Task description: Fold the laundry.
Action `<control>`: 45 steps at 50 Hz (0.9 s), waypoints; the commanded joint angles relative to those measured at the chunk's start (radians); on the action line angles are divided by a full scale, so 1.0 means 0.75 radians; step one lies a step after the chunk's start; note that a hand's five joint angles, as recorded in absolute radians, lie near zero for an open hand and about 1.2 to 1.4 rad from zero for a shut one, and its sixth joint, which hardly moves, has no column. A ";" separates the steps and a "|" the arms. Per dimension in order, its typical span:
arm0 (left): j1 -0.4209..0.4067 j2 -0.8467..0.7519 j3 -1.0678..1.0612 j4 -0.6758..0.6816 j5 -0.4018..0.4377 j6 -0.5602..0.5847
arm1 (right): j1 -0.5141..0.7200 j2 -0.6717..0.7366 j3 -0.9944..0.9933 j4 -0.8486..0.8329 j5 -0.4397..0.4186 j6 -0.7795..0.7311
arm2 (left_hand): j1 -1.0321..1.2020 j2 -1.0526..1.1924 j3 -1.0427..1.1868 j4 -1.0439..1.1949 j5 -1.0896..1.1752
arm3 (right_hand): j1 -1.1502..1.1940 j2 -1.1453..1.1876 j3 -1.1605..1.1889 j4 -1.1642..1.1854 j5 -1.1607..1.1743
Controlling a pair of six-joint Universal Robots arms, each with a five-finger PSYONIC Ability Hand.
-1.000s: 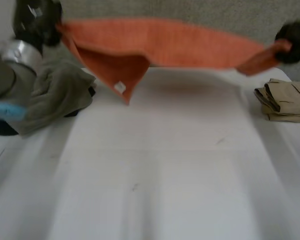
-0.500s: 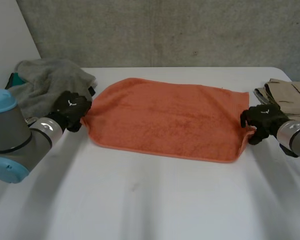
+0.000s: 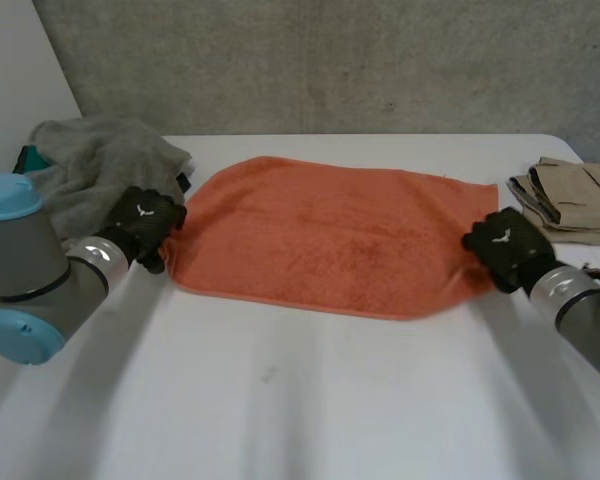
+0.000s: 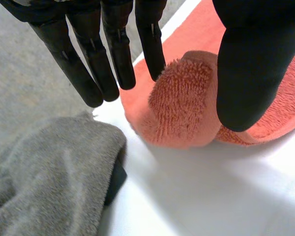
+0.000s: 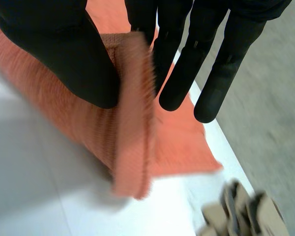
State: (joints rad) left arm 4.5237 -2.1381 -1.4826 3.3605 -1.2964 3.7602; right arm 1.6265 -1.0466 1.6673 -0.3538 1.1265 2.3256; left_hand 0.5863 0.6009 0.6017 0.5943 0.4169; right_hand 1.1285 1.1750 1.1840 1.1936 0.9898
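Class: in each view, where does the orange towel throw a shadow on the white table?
Left wrist view: a soft grey shadow on the white table beside the bunched corner of the orange terry towel. Right wrist view: a darker patch under its lifted edge. Head view: even light, hardly any towel shadow.

The left arm (image 3: 40,280) is stretched in from the near left and held low, with the wrist angled toward the far right. The left hand (image 3: 145,222) is set at the left end of the orange towel (image 3: 330,235). In its wrist view the left fingers (image 4: 113,54) are seen nearly straight, and a bunched fold of the towel is pinched between them and the left thumb (image 4: 243,69). The right arm (image 3: 580,310) is stretched in from the near right, also low. The right hand (image 3: 505,250) is closed on the towel's right end, where the edge is gripped between the right thumb (image 5: 59,54) and the straight right fingers (image 5: 187,69).
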 commanded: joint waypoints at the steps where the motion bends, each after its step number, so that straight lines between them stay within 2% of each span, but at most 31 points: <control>1: 0.006 -0.047 0.032 -0.100 -0.018 -0.003 | -0.052 -0.024 -0.086 0.163 0.206 0.286 | 0.012 -0.008 -0.009 0.001 0.005 | 0.357 0.295 0.283 0.270 0.309; 7: 0.025 -0.086 0.060 -0.163 -0.022 -0.013 | -0.060 -0.010 -0.124 0.310 0.196 0.374 | 0.012 -0.008 -0.009 0.001 0.005 | 0.357 0.295 0.283 0.270 0.309; 13: 0.041 -0.092 0.085 -0.163 -0.028 -0.031 | -0.107 0.009 -0.167 0.335 0.220 0.374 | 0.020 0.000 -0.001 0.009 0.013 | 0.357 0.295 0.283 0.270 0.309; 22: -0.051 -0.072 0.097 -0.200 -0.036 -0.195 | -0.107 0.007 -0.167 0.384 0.235 0.393 | 0.016 -0.004 -0.005 0.005 0.009 | 0.357 0.295 0.283 0.270 0.309; 32: -0.072 -0.156 0.171 -0.204 -0.243 -0.189 | -0.125 0.005 -0.182 0.388 0.235 0.427 | 0.059 0.039 0.038 0.048 0.052 | 0.357 0.295 0.283 0.270 0.309; 45: -0.041 -0.182 0.181 -0.210 -0.259 -0.134 | -0.150 0.011 -0.208 0.384 0.251 0.435 | 0.141 0.121 0.120 0.130 0.134 | 0.357 0.295 0.283 0.270 0.309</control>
State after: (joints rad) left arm 4.4800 -2.2790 -1.3289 3.2056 -1.4976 3.6263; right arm 1.5236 -1.0406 1.5266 -0.0648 1.3040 2.6490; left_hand 0.5873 0.5868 0.5822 0.5933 0.4152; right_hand 1.1285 1.1750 1.1840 1.1936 0.9898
